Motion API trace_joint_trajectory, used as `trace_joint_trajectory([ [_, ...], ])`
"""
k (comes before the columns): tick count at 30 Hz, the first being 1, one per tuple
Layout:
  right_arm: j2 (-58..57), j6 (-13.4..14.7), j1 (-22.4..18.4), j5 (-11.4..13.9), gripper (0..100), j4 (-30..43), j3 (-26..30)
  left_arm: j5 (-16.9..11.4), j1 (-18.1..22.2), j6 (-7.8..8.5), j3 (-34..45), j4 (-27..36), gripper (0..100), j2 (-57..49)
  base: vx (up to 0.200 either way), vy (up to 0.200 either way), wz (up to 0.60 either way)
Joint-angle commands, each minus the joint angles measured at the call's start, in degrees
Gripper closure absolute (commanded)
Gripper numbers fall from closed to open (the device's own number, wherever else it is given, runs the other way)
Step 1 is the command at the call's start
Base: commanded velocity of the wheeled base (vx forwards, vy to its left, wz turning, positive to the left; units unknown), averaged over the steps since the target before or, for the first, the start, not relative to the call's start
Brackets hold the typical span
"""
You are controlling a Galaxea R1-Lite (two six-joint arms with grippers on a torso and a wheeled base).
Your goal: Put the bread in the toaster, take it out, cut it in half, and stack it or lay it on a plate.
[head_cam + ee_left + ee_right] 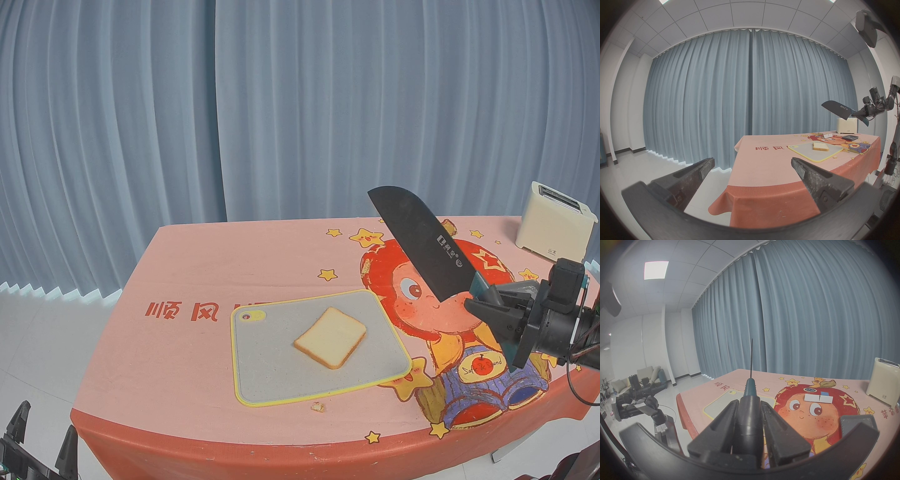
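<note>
A single slice of bread [330, 337] lies flat on the grey, yellow-rimmed cutting board [269, 362] at the middle of the table. My right gripper [484, 300] hovers above the table to the right of the board, shut on the teal handle of a black knife [425, 240] whose blade points up and away toward the curtain. From the right wrist, the gripper [750, 415] clamps the handle and the knife [751, 358] shows edge-on. The cream toaster [555, 228] stands at the far right corner. My left gripper [753, 175] hangs open, low beside the table's front left corner.
A small crumb [318, 407] lies in front of the board. A white flat piece [818, 398] and a dark grey tray [857, 422] rest on the cartoon print right of the board. The pink cloth left of the board is bare.
</note>
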Motion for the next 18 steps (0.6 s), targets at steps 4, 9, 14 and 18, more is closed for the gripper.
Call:
trace_joint_trajectory([
  [4, 0.7, -0.1, 0.2, 0.5, 100, 5.3, -5.0, 0.0, 0.0, -0.02, 1.0, 0.0, 0, -0.1, 0.000, 0.000, 0.00],
  [9, 1.1, -0.4, 0.3, 0.6, 100, 11.8, -10.0, 0.0, 0.0, -0.02, 1.0, 0.0, 0, -0.1, 0.000, 0.000, 0.00],
  [14, 2.9, -1.5, 0.9, 0.1, 100, 16.8, -14.0, 0.0, 0.0, -0.02, 1.0, 0.0, 0, -0.1, 0.000, 0.000, 0.00],
  [18, 4.6, -1.6, 1.9, 0.2, 100, 24.7, -19.2, 0.0, 0.0, -0.02, 1.0, 0.0, 0, -0.1, 0.000, 0.000, 0.00],
])
